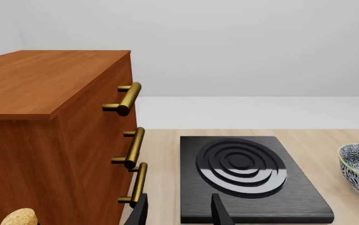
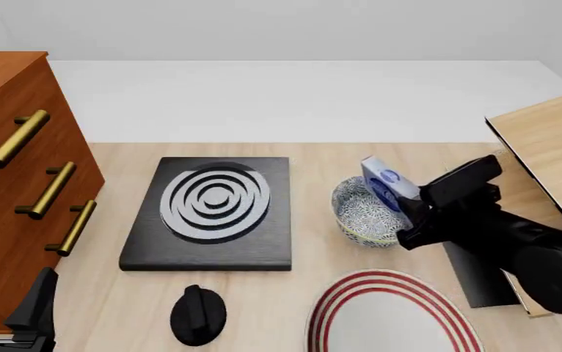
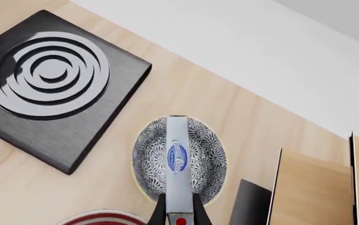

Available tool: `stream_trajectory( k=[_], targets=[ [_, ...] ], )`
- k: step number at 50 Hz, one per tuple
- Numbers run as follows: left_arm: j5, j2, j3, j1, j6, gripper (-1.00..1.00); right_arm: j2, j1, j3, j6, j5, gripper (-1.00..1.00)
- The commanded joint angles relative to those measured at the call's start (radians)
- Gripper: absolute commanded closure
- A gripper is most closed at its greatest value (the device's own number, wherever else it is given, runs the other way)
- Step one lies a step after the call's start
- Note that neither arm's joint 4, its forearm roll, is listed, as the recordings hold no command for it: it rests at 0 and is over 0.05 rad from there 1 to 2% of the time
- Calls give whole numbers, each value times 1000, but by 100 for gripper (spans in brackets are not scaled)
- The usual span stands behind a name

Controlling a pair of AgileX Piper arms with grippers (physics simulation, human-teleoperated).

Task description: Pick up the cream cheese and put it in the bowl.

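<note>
Far left, a wooden drawer cabinet with brass handles is seen; beside its base the left gripper is parked low at the table's near edge, fingers spread and nothing held, well apart from the task items. Next over, a black hob plate with grey concentric rings is laid flat on the table, with a black knob near its front edge. Right of the hob, the bowl is standing upright, with a red-ringed white plate close in front of it. The cream cheese is held on edge above the bowl, clamped at one end by the right gripper; in the right wrist view the box is seen lined up across the bowl's opening, logo facing the camera. Whether the box's far end is touching the bowl cannot be told. Step in hand is judged to be the placement: pickup done, carry done, release pending. Next move is judged to call for a small descent if clearance remains, then the jaws opened so the box is dropped inside the rim, then a straight retreat upward so the bowl is not knocked. A light wooden board is seen at the far right, not involved.
</note>
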Motion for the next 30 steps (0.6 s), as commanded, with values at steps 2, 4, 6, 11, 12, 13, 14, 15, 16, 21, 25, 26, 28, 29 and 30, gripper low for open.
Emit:
stream_trajectory(
  k=[2, 4, 6, 11, 12, 13, 14, 15, 16, 21, 25, 26, 28, 29, 30],
  targets=[
    [0, 0, 0, 0, 0, -100, 50, -7, -2, 22, -51, 100],
    [0, 0, 0, 0, 0, -100, 60, -9, -2, 21, -60, 100],
    [0, 0, 0, 0, 0, -100, 71, -6, 1, 24, -69, 100],
    [0, 0, 0, 0, 0, -100, 108, -13, 10, 25, -105, 100],
    [0, 0, 0, 0, 0, -100, 115, -12, 13, 29, -112, 100],
    [0, 0, 0, 0, 0, -100, 120, -12, 13, 28, -115, 100],
    [0, 0, 0, 0, 0, -100, 120, -12, 13, 28, -115, 100],
    [0, 0, 0, 0, 0, -100, 132, -15, 15, 28, -126, 100],
    [0, 0, 0, 0, 0, -100, 132, -15, 15, 28, -126, 100],
    [0, 0, 0, 0, 0, -100, 145, -18, 15, 29, -134, 100],
    [0, 0, 0, 0, 0, -100, 160, -21, 17, 28, -146, 100],
    [0, 0, 0, 0, 0, -100, 167, -22, 18, 27, -150, 100],
    [0, 0, 0, 0, 0, -100, 179, -23, 22, 30, -164, 100],
    [0, 0, 0, 0, 0, -100, 182, -24, 23, 30, -167, 100],
    [0, 0, 0, 0, 0, -100, 185, -24, 24, 31, -170, 100]
  ],
)
